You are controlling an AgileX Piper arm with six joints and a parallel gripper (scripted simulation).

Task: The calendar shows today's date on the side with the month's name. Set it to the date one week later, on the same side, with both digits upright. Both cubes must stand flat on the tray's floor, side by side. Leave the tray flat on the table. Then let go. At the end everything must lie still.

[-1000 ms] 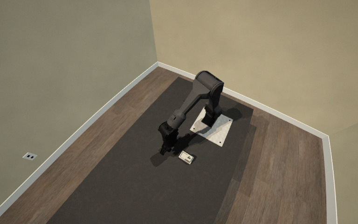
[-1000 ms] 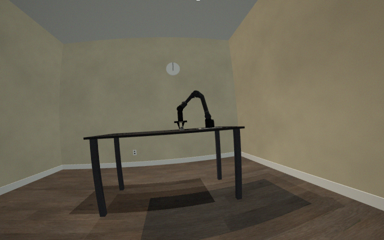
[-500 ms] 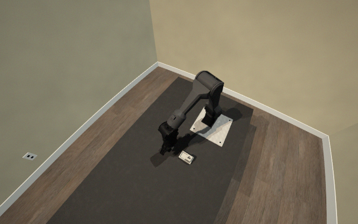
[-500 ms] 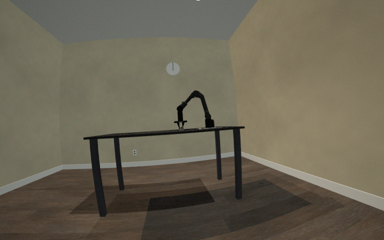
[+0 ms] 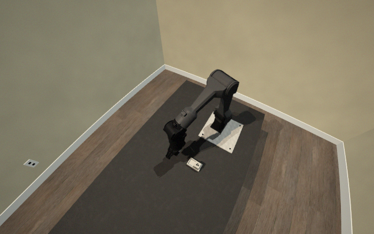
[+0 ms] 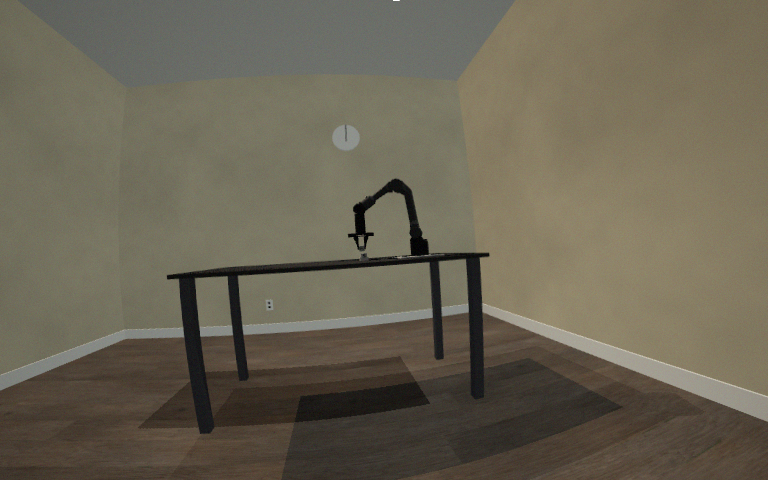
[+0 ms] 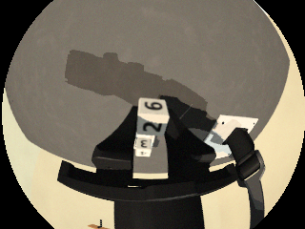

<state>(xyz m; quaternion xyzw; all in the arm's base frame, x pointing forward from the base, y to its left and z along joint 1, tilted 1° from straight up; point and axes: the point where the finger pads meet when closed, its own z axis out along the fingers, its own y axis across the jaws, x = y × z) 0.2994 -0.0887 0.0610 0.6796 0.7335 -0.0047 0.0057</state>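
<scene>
My gripper [image 5: 168,156] [image 6: 361,249] [image 7: 151,114] is shut on a white date cube [image 7: 154,129] [image 6: 363,256]. It holds the cube low over the dark table top [image 5: 123,179], to the left of the tray. In the wrist view the cube shows a 6 on its far face and a 2 on the face toward the camera. The white calendar tray [image 5: 194,163] [image 7: 234,126] lies flat on the table, apart from the gripper. Something with a dark mark sits in it; I cannot read it. In the top view the fingers hide the held cube.
The arm's base stands on a light metal plate [image 5: 234,135] behind the tray. The table's edges are far from the gripper. A wall clock [image 6: 345,137] hangs on the back wall.
</scene>
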